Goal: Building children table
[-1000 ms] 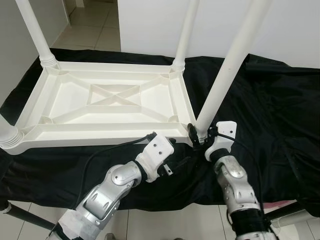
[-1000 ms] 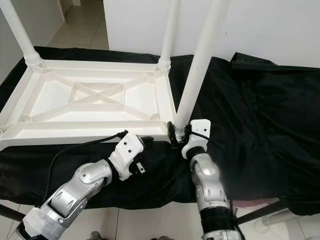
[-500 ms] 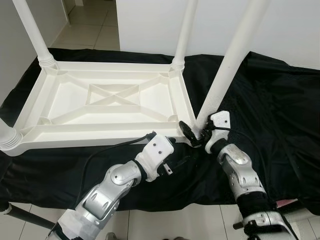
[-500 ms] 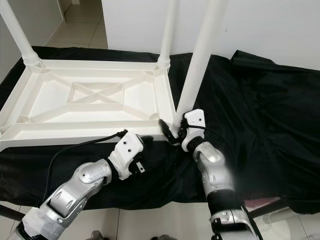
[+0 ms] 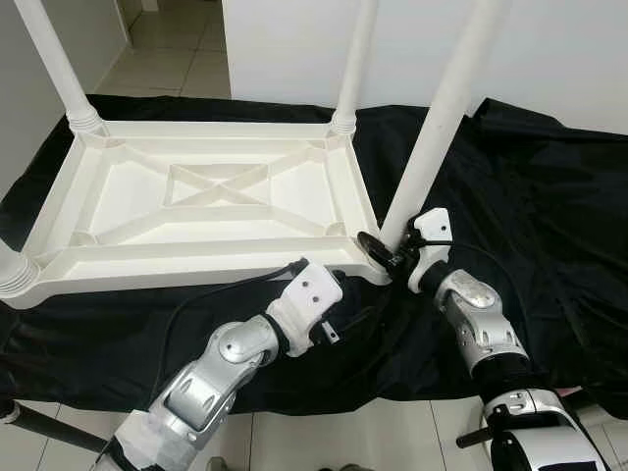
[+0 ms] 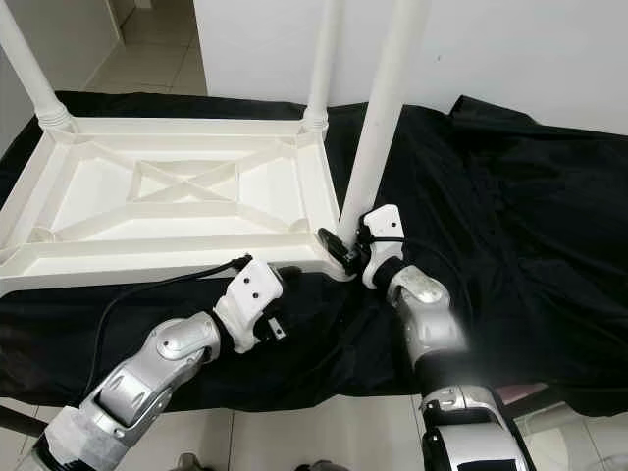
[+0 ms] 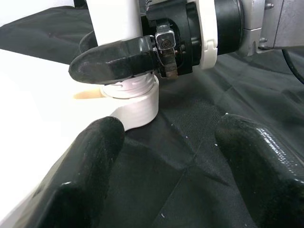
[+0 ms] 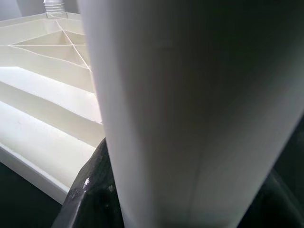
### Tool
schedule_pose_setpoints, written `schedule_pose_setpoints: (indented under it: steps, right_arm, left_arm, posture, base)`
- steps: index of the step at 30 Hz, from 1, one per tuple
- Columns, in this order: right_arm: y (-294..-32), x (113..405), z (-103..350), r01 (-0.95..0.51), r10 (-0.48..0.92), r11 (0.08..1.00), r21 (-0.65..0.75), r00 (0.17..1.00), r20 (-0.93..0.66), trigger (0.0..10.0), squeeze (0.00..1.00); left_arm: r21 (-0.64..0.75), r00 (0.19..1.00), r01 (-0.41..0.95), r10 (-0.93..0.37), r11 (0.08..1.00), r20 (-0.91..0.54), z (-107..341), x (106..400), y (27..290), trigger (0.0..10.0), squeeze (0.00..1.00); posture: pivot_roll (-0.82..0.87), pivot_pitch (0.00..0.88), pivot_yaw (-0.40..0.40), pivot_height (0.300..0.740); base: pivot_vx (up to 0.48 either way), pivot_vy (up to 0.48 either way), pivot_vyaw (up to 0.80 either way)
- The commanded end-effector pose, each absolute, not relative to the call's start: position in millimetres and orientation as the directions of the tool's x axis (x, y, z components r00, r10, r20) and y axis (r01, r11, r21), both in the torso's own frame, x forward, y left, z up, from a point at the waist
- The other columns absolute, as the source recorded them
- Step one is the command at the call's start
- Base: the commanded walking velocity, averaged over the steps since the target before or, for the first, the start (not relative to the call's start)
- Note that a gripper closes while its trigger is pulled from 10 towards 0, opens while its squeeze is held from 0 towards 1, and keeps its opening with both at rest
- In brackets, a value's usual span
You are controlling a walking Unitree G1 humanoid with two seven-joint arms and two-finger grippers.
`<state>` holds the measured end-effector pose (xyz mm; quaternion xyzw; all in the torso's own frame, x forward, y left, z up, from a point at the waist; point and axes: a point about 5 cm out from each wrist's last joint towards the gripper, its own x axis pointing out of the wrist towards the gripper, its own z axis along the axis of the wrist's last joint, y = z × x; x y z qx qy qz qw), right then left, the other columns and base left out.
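A white plastic children's table (image 5: 206, 257) lies upside down on a black cloth. Its near right leg (image 5: 432, 128) stands upright in the corner socket (image 7: 135, 102). My right gripper (image 5: 386, 257) is shut on the base of this leg, one black finger (image 7: 111, 61) curling across its front just above the socket. The right wrist view shows the leg (image 8: 190, 104) wedged between the fingers. My left gripper (image 5: 345, 316) hovers low over the cloth just in front of that corner. It is open, with its two fingers (image 7: 95, 156) wide apart and nothing between them.
Three other legs stand at the far left (image 5: 54, 59), far right (image 5: 353, 59) and near left (image 5: 12, 270) corners. The black cloth (image 5: 549, 196) spreads to the right. A white wall (image 5: 569, 49) rises behind, and tiled floor (image 5: 294, 432) lies at the front edge.
My right wrist has turned around the base of the near right leg, still gripping it. The left arm has stayed put. The camera shifted slightly.
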<state>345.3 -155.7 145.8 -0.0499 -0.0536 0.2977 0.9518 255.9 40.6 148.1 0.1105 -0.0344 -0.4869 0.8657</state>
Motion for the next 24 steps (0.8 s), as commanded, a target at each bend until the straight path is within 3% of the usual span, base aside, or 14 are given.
schedule_pose_setpoints:
  steps: [1, 2, 3, 10, 19, 24]
  right_arm:
    - [-156.3, 343.1, 135.8, -0.577, 0.583, 0.809, -0.111, 0.812, 0.03, 0.0, 0.0]
    - [-155.9, 342.4, 134.8, -0.581, 0.586, 0.808, -0.093, 0.81, 0.032, 4.4, 0.0]
    - [-155.3, 342.0, 135.0, -0.574, 0.578, 0.815, -0.075, 0.815, 0.038, 10.0, 0.0]
    - [-154.1, 344.0, 136.6, -0.503, 0.505, 0.863, -0.045, 0.862, 0.047, 10.0, 0.0]
    - [-150.4, 346.1, 138.0, -0.204, 0.201, 0.975, 0.092, 0.979, 0.044, 10.0, 0.0]
    - [-147.0, 344.2, 138.6, -0.144, 0.14, 0.985, 0.091, 0.989, 0.048, 10.0, 0.0]
  left_arm:
    - [0.229, 0.461, 0.87, -0.886, 0.437, -0.061, 149.4, 252.1, 38.2, 10.0, 0.0]
    - [0.229, 0.46, 0.87, -0.886, 0.436, -0.062, 149.5, 252.2, 38.4, 10.0, 0.0]
    - [0.23, 0.459, 0.871, -0.886, 0.434, -0.062, 149.5, 252.1, 38.6, 10.0, 0.0]
    - [0.231, 0.453, 0.874, -0.889, 0.429, -0.065, 149.8, 252.1, 38.2, 10.0, 0.0]
    - [0.225, 0.451, 0.875, -0.89, 0.428, -0.061, 149.3, 251.2, 35.8, 10.0, 0.0]
    - [0.224, 0.451, 0.875, -0.89, 0.429, -0.061, 149.2, 250.9, 35.7, 10.0, 0.0]
  posture:
    - [0.01, 0.102, -0.057, 0.74]
    - [0.01, 0.103, -0.055, 0.74]
    - [0.01, 0.103, -0.053, 0.74]
    - [0.0, 0.106, -0.05, 0.74]
    - [-0.01, 0.108, -0.057, 0.74]
    - [-0.01, 0.108, -0.058, 0.74]
  base:
    - [0.0, 0.0, 0.0]
    - [0.0, 0.0, 0.0]
    - [0.0, 0.0, 0.0]
    - [0.0, 0.0, 0.0]
    - [0.0, 0.0, 0.0]
    - [0.0, 0.0, 0.0]
